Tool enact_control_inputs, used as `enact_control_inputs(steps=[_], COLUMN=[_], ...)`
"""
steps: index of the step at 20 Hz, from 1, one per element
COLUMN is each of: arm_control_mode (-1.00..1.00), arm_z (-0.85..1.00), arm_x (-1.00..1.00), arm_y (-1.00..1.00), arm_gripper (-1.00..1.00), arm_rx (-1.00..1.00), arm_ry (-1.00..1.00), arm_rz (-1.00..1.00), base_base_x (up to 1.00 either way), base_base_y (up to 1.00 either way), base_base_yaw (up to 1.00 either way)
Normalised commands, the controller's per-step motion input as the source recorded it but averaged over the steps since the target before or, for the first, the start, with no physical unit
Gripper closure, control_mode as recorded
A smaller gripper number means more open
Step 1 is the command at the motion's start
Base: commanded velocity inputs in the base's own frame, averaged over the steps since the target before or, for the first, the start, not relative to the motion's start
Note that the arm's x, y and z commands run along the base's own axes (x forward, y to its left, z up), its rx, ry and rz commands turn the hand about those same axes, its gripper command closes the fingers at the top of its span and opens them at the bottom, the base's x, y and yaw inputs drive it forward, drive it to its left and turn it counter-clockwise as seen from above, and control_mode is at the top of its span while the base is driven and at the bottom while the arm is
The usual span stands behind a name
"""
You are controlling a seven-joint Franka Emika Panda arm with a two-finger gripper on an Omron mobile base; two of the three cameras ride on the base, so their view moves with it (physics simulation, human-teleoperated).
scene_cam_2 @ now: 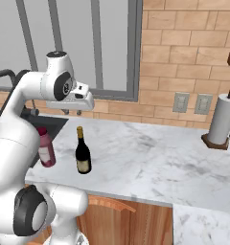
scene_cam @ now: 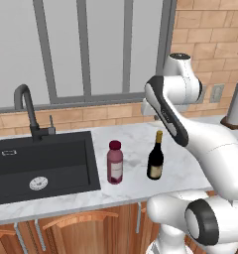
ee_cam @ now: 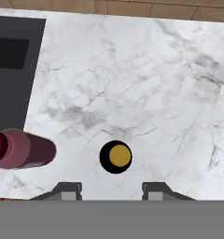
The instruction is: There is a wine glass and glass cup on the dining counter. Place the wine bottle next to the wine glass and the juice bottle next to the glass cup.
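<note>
Wine bottle [scene_cam: 155,157] is standing upright on the marble tabletop [scene_cam_2: 150,158], to the right of the black sink [scene_cam: 39,166], and you are looking straight down on its gold top [ee_cam: 119,155] in the hand view. Juice bottle [scene_cam: 115,162] is standing just beside it on the sink side, apart from it, and in the hand view it is showing as a maroon shape [ee_cam: 21,149] at the left edge. Your tool [ee_cam: 112,191] is hanging above the wine bottle, holding nothing; its fingertips [ee_cam: 69,190] are showing at the bottom of the hand view with the bottle top lying between and just beyond them, and the jaws are standing wide open. A paper towel roll [scene_cam_2: 221,119] is standing far along the tabletop.
</note>
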Motion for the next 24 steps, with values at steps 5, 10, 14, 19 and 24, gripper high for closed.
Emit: enact_control_inputs(steps=[5, 10, 14, 19, 24], arm_control_mode=[-1.0, -1.0, -1.0, -1.0, -1.0], arm_z=[0.0, -0.02, -0.08, -0.15, -0.17], arm_x=[-0.08, -0.39, -0.53, -0.41, -0.22], arm_y=[-0.02, -0.14, -0.34, -0.36, -0.33], arm_gripper=[-1.0, -1.0, -1.0, -1.0, -1.0], arm_rx=[0.01, 0.11, 0.25, 0.25, 0.21], arm_ry=[-0.07, -0.26, -0.33, -0.19, -0.02], arm_rz=[0.0, 0.07, 0.11, 0.19, 0.23], base_base_x=[0.0, 0.0, 0.0, 0.0, 0.0], base_base_y=[0.0, 0.0, 0.0, 0.0, 0.0], base_base_yaw=[0.0, 0.0, 0.0, 0.0, 0.0])
